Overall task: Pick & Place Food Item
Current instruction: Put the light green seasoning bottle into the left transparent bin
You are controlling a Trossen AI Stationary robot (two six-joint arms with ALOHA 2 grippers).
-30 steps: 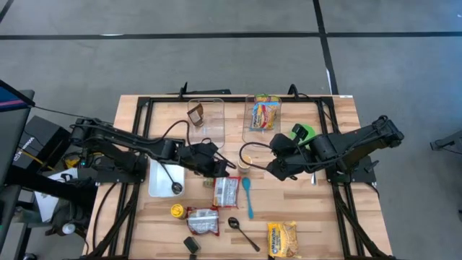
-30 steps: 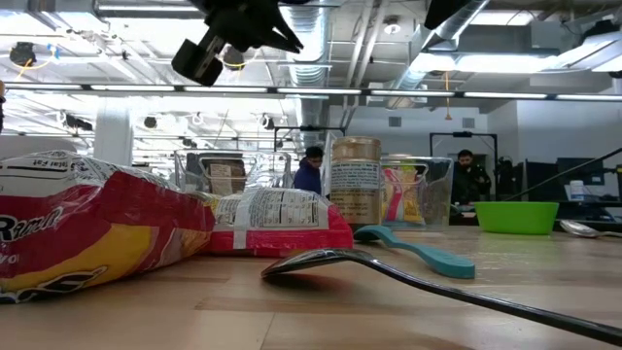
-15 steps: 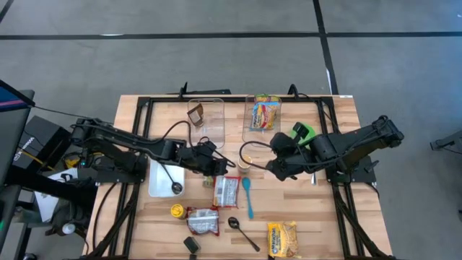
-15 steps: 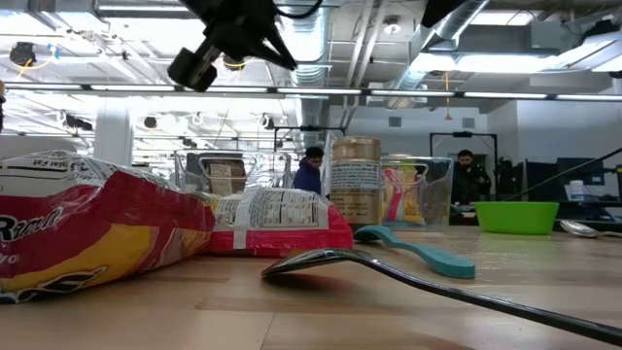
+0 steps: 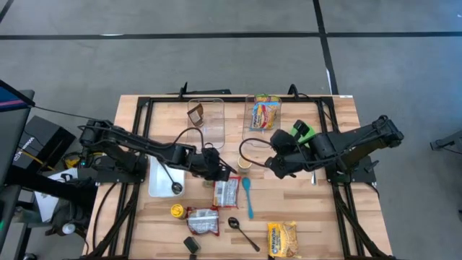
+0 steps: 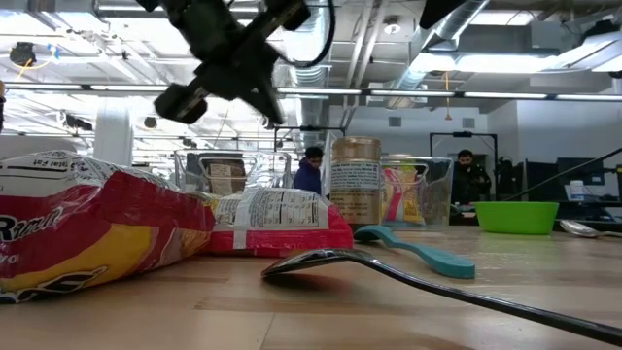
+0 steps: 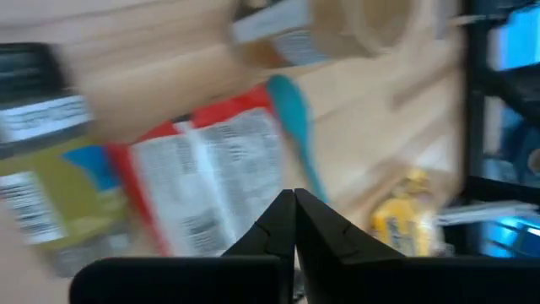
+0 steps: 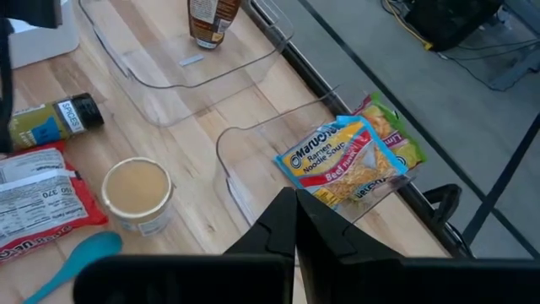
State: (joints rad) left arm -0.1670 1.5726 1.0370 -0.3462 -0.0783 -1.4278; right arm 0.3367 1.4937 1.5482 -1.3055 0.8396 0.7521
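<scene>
Two clear plastic bins stand at the far side of the wooden table (image 5: 339, 137). The left bin (image 5: 214, 123) holds one small brown packet (image 5: 195, 114) that stands in its corner. The right bin (image 5: 254, 123) holds a yellow and red ramen pack (image 5: 265, 114) which leans against the wall, with a green pack partly behind it. A white tray (image 5: 156, 180) lies near the left arm and a green bowl (image 5: 304, 132) sits beside the right arm.

The red ramen packet (image 5: 227, 191), the food item nearest the arms, lies flat on the table beside a teal spoon (image 5: 247, 195). A small jar (image 5: 244, 163) stands just behind them.

The left gripper (image 5: 222, 175) reaches over the middle of the table and hangs above the far edge of the red ramen packet, its fingers pressed together and holding nothing. The right gripper (image 5: 269, 165) waits just right of the jar, also closed and empty.

The left wrist view is blurred, so the labels are not readable there. In the low view a large red and yellow bag (image 6: 92, 228) is cut off at the left edge, and a metal spoon (image 6: 389, 272) lies in front.
</scene>
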